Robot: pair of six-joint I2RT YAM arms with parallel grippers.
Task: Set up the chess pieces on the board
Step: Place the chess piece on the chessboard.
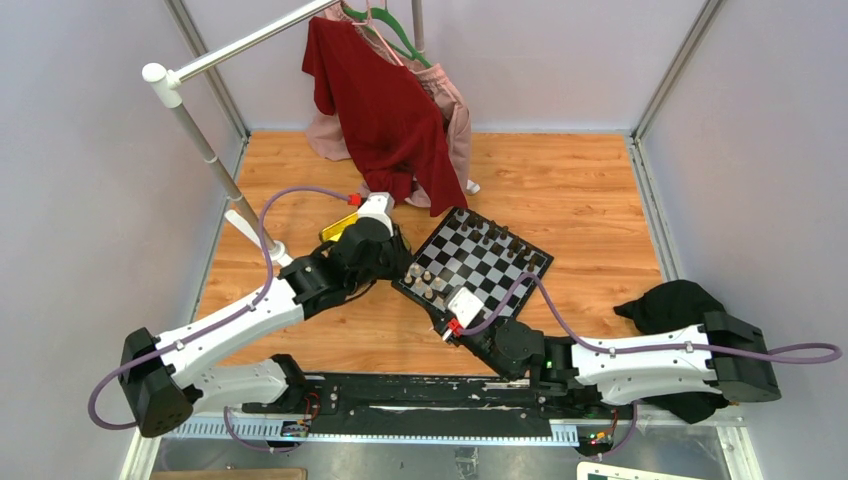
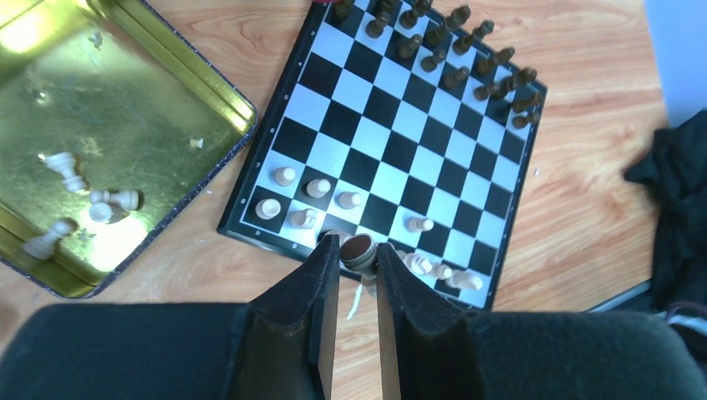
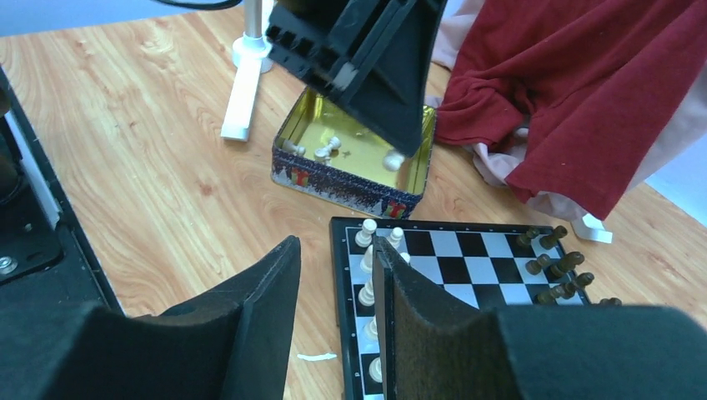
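My left gripper point(image 2: 357, 247) pinches one piece point(image 2: 358, 249) at the near edge of the board point(image 2: 392, 148), beside the tin point(image 2: 225, 83) holding loose light pieces point(image 2: 63, 167); my right gripper point(image 3: 335, 243) hangs part-open and empty over its corner

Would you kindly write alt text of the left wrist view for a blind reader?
The left gripper grips a chess piece, dark base showing, over the near edge of the board. Light pieces stand along that edge, dark pieces line the far edge, and a few light ones lie in a gold tin.

Lab test cell, grey panel walls point(image 1: 80, 150), metal frame posts point(image 1: 672, 68)
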